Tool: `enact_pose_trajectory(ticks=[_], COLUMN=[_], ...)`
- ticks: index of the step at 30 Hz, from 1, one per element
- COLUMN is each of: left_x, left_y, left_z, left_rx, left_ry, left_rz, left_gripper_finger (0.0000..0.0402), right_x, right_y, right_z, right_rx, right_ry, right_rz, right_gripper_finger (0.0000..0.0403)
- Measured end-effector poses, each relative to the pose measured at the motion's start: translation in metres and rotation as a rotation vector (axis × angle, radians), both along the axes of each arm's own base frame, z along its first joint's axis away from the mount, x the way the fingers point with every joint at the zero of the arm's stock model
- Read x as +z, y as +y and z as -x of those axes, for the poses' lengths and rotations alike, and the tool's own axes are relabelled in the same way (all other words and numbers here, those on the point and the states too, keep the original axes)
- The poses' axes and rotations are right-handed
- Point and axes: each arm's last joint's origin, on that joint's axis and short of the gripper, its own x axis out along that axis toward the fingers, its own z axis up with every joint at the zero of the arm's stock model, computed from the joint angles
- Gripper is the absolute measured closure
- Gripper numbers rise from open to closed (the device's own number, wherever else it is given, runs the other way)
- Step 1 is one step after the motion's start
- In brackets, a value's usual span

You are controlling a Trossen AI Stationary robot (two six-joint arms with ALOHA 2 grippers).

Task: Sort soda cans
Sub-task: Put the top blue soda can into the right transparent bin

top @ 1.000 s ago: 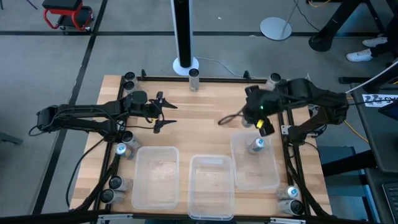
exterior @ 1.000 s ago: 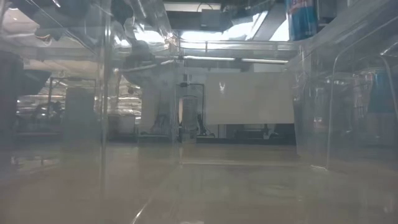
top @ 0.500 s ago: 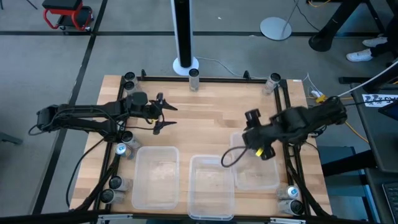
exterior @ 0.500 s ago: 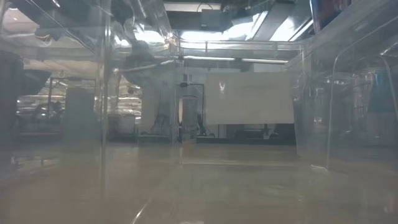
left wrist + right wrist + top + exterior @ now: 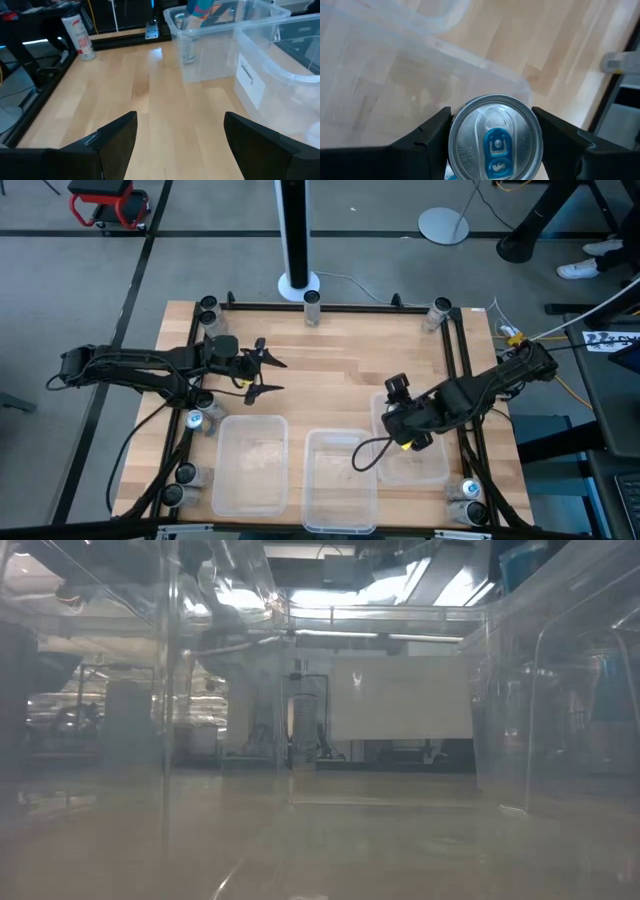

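Observation:
My right gripper [image 5: 407, 428] hangs over the right clear bin [image 5: 440, 470], shut on a silver-topped soda can with a blue tab [image 5: 495, 131]. From the left wrist this can shows as a blue shape [image 5: 200, 7] at the height of the bin's rim [image 5: 220, 15]. Below it, a pale cylinder [image 5: 187, 50] shows through the bin wall; I cannot tell whether it is another can. My left gripper [image 5: 262, 377] waits open above bare wood at the table's left, with nothing between its fingers. More soda cans stand upright along the frame, such as those at the far edge [image 5: 312, 300] and the left edge [image 5: 196, 420]. My right gripper pinches the can's side wall just under the top rim [image 5: 451, 131] between its two fingers [image 5: 427, 142], one on each side. The fingers come from above, pointing steeply down. The can hangs upright with its top toward the wrist, clear of the bin's floor.
Three clear bins lie side by side along the near edge: left [image 5: 222, 470], middle [image 5: 310, 480] and right. A black frame [image 5: 462, 380] borders the table and has cans at its corners [image 5: 440, 308]. A red-and-white can [image 5: 80, 30] stands at the far right corner. Open wood lies between the arms.
My right gripper has swung toward the table's near edge and sunk, carrying the can upright from over the right bin's far end to over its far left part. The can has stayed in the hold.

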Motion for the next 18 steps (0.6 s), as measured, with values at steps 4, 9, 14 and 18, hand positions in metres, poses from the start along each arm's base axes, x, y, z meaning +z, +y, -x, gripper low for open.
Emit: enact_pose_trajectory(ticks=[4, 9, 14, 18], left_x=[0.000, 0.000, 0.000, 0.000], left_y=[-0.002, -0.005, -0.006, -0.006], left_z=[0.000, -0.001, -0.001, -0.001], left_rx=[-0.008, -0.023, -0.031, -0.033], left_ry=[0.000, -0.001, -0.001, -0.003], left_rz=[0.007, 0.009, 0.003, -0.004], left_gripper_finger=[0.0114, 0.0114, 0.0114, 0.0114], right_x=[-0.011, -0.032, -0.049, -0.062], right_y=[-0.001, -0.004, -0.008, -0.012], right_z=[0.002, 0.007, 0.015, 0.019], right_rx=[-0.018, -0.023, -0.025, -0.040], right_ry=[-0.010, -0.059, -0.088, -0.121], right_rz=[0.002, -0.023, -0.046, -0.042], right_gripper_finger=[0.0169, 0.0169, 0.0169, 0.0169])
